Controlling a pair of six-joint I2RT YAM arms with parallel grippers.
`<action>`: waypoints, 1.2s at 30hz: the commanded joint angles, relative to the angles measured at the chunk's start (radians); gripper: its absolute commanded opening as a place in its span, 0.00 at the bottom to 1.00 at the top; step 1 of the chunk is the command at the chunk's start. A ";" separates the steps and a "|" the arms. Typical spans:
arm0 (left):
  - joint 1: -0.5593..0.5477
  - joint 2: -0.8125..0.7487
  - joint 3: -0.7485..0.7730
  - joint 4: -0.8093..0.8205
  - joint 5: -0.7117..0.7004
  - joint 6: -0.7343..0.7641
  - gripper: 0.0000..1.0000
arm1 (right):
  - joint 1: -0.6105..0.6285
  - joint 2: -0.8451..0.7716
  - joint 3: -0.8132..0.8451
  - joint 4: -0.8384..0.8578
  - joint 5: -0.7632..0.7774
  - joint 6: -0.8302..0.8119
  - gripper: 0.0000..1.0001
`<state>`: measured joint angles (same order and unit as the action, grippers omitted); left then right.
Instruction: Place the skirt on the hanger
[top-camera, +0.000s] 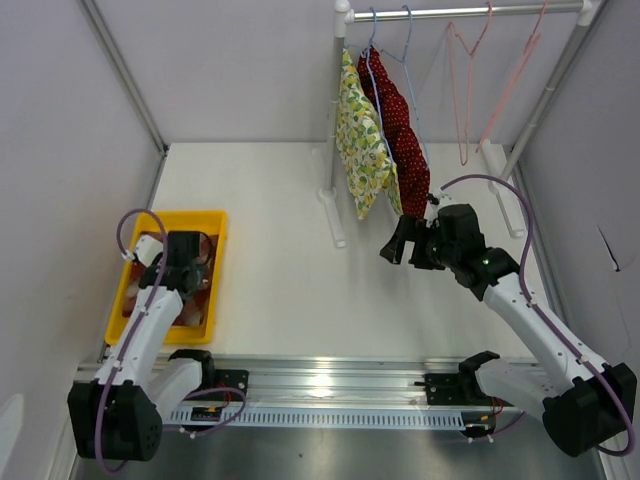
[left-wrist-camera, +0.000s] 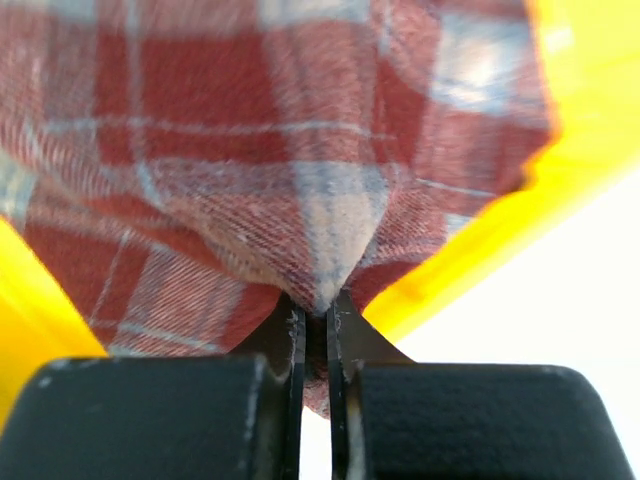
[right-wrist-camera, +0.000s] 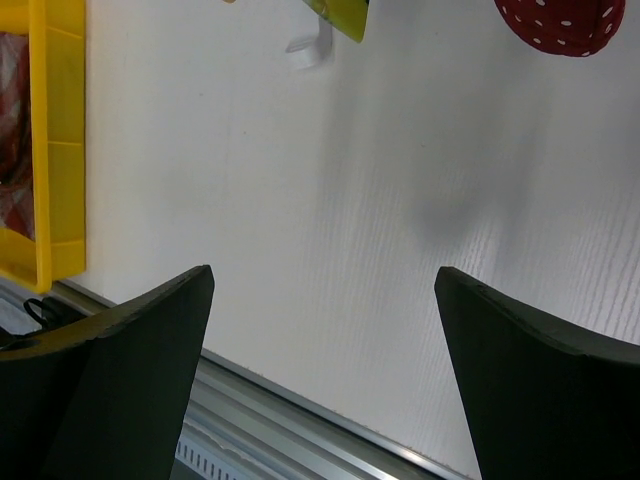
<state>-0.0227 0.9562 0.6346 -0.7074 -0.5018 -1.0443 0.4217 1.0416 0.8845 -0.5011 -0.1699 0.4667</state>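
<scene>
A red plaid skirt (left-wrist-camera: 300, 150) lies in the yellow bin (top-camera: 212, 222) at the left; it also shows in the top view (top-camera: 197, 280). My left gripper (left-wrist-camera: 316, 320) is down in the bin, shut on a fold of the skirt. Two empty pink hangers (top-camera: 470, 90) hang on the rail (top-camera: 470, 12) at the back right. My right gripper (top-camera: 398, 242) is open and empty above the table, just below the hung garments.
A yellow floral garment (top-camera: 360, 135) and a red dotted garment (top-camera: 400, 125) hang on blue hangers at the rail's left end. The rack's white foot (top-camera: 332, 205) rests on the table. The bin's edge shows at the left of the right wrist view (right-wrist-camera: 40, 150).
</scene>
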 joint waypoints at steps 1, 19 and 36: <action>0.009 -0.057 0.144 -0.018 -0.018 0.099 0.00 | 0.002 0.000 0.002 0.045 -0.017 -0.002 0.99; -0.137 -0.042 0.577 0.138 0.347 0.542 0.00 | 0.003 0.034 0.070 0.062 -0.025 -0.011 0.99; -0.578 0.093 0.387 0.314 0.646 0.463 0.00 | 0.018 0.054 0.059 0.171 -0.075 0.044 1.00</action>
<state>-0.5499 1.0477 1.1244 -0.5022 0.0338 -0.5083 0.4252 1.0874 0.9565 -0.4057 -0.2111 0.4866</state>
